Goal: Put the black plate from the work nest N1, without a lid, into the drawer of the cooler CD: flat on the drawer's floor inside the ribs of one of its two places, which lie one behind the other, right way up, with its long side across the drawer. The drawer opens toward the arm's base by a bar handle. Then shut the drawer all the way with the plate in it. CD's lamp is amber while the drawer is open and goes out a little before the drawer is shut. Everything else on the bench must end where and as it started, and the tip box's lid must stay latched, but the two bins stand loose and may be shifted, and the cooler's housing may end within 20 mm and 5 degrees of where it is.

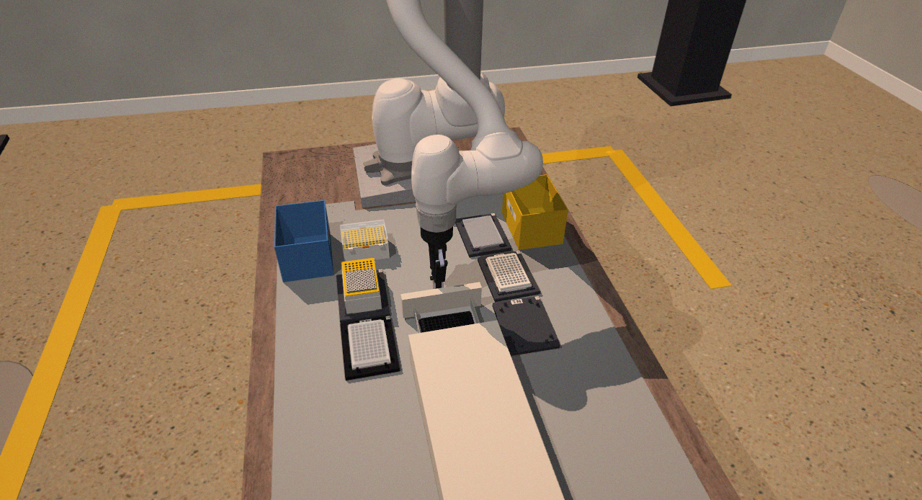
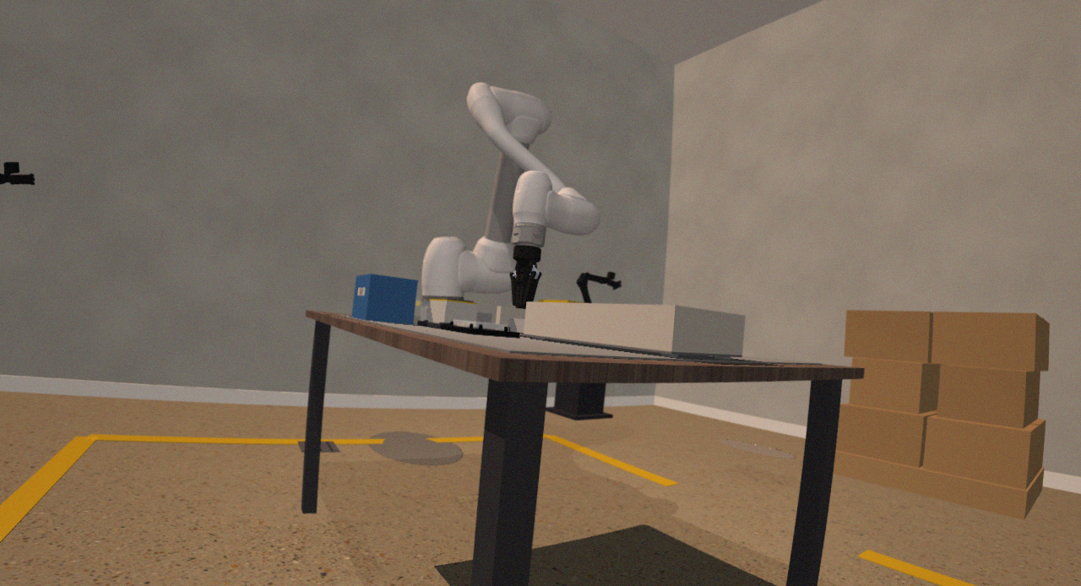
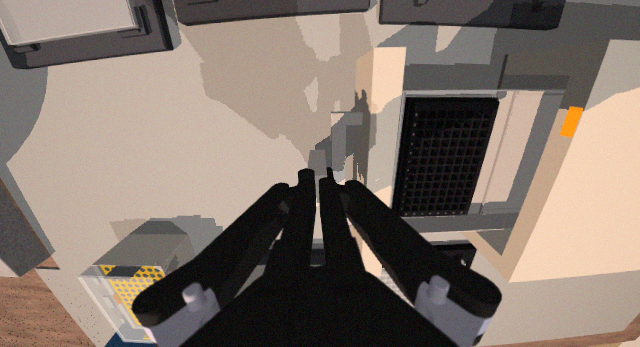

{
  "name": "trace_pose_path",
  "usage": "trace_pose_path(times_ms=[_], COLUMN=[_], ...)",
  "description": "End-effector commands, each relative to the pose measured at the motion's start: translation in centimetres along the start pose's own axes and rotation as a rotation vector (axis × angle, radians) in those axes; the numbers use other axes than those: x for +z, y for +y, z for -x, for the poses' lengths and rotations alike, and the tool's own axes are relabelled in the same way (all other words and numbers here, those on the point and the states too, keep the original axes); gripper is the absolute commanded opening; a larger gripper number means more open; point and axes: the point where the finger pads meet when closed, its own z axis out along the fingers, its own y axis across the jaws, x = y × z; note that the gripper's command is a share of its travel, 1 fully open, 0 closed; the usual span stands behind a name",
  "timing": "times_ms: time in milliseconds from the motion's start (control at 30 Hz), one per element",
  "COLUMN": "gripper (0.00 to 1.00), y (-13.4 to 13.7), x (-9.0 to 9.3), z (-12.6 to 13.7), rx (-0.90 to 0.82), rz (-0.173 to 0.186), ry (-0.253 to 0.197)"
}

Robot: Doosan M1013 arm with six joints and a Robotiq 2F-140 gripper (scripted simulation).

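Note:
The black plate [image 1: 444, 320] lies flat in the drawer of the cooler CD [image 1: 483, 407], and the drawer stands partly open. In the wrist view the plate [image 3: 442, 154] sits inside the ribs, long side across the drawer. The amber lamp [image 3: 571, 121] is lit. My gripper [image 1: 438, 281] is shut and empty, pointing down on the arm-base side of the drawer front [image 1: 441, 298]. Its fingertips [image 3: 316, 174] are at the grey bar handle [image 3: 345, 134]; I cannot tell whether they touch it. The work nest N1 [image 1: 525, 326] is empty.
A blue bin [image 1: 301, 239] and tip box [image 1: 364, 238] stand left. A yellow tip rack [image 1: 359, 283] and a white plate [image 1: 368, 344] are left of the drawer. Right are a lidded plate [image 1: 482, 231], a white plate [image 1: 508, 271] and a yellow bin [image 1: 536, 213].

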Motion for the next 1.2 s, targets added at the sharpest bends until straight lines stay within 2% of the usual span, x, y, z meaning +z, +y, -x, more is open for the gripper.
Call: trace_pose_path(times_ms=[0,1167], gripper=[0.00,0.00], y=[0.3,4.4], x=[0.0,0.0], z=[0.0,0.0], rx=[0.000,0.000], rz=[0.000,0.000], ry=[0.000,0.000])
